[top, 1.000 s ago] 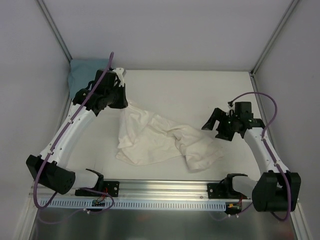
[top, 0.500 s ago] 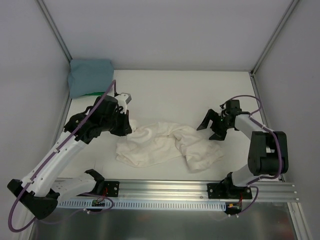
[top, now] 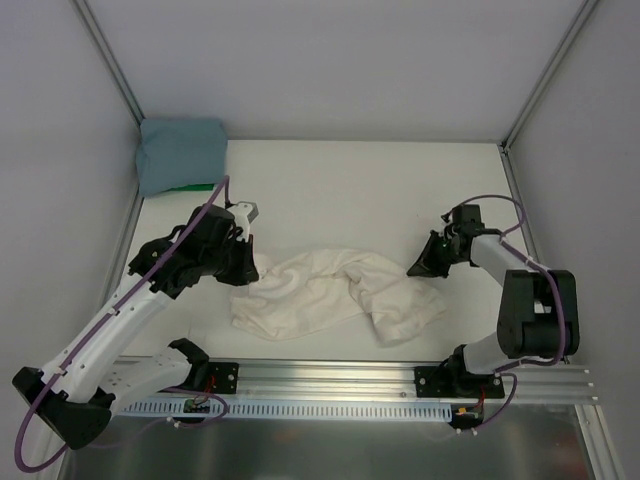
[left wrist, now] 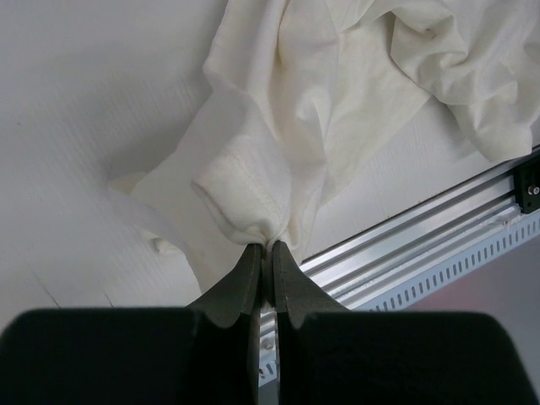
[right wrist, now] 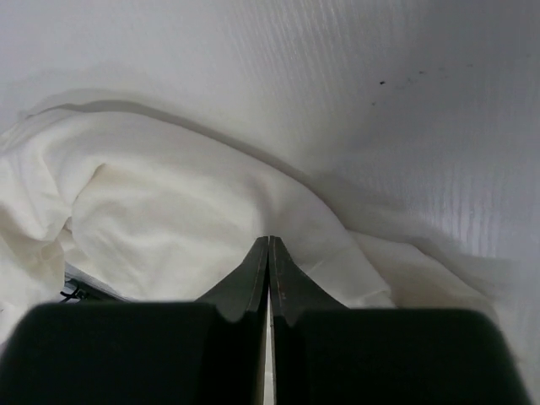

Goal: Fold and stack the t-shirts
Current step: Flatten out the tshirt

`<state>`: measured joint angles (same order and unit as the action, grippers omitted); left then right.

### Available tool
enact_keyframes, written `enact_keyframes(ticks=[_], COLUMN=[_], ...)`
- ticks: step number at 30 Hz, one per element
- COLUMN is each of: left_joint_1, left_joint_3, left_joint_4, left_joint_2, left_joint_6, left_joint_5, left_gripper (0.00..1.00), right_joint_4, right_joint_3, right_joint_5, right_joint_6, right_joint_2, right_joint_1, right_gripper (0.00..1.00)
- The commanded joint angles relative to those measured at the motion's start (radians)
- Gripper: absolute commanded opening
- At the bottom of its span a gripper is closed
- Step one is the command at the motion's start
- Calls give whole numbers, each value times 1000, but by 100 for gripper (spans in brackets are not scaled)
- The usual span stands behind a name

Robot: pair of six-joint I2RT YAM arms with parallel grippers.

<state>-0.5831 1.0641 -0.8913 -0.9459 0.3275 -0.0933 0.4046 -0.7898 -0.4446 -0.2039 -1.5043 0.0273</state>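
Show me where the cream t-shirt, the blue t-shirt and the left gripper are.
cream t-shirt (top: 330, 290): top view, middle of the crumpled cloth.
blue t-shirt (top: 180, 152): top view, centre of the folded bundle.
left gripper (left wrist: 263, 250): left wrist view, between the shut fingertips pinching cream cloth.

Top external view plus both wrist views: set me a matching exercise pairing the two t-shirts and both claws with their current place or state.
Column 1
1. cream t-shirt
2. teal t-shirt
3. left claw
4. right claw

Column 2
A. shut, tips at the cream cloth's right side, grip unclear
B. neat bundle, far left corner
C. crumpled, spread across the middle
D. shut, pinching a cream hem

Pairs: 1-C; 2-B; 3-D; 4-A
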Motion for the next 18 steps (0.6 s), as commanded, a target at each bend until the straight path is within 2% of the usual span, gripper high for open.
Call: enact_keyframes(ticks=[1,3,4,6,11,18], left_joint_1=[-3,-4,-4,-3,-4,-3], left_joint_3=[-10,-19,-19,-26,-29,-23], left_joint_4=[15,20,22,32,45,32], left_joint_2=[16,19,19,21,19,30], left_joint_6=[12,12,12,13,15,10], left_joint_5=[21,26,26,23,14,24], left_gripper=[0,0,0,0,0,0], right_joint_4=[101,179,198,246,277,189], right_joint_3=[-64,-92,-109,-118,-86,7], right_joint_5=[50,122,150,198,224,195], right_joint_6=[24,41,47,63,69,55], right_joint_2=[108,160,179,235,297,247], right_joint_1=[-9,-7,-7,-10,-10,-13], right_gripper=[4,32,57,68,70,70])
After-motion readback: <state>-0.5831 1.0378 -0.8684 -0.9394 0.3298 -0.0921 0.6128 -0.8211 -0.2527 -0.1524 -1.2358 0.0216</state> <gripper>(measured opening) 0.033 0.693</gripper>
